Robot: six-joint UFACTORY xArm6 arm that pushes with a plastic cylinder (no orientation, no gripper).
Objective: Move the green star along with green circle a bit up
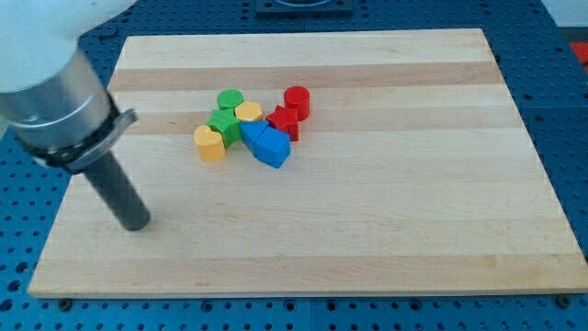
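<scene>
Tip parked low-left of the cluster; no pincer fitted to spread or pinch.

My tip (135, 223) should swing under the green star block (223, 123), touching the green circle block (230, 98) above it, then push gently upward, skirting the orange block (209, 144).

Pale wooden desk (386, 239) with lengthwise plank stripes is filling most of the view. Blue perforated base (560, 110) is showing around its edges. Dark fixture (303, 5) is sitting at the view's top. Even light is falling, soft shadows.

Smooth pale wooden board (386, 230), seemingly matt
</scene>
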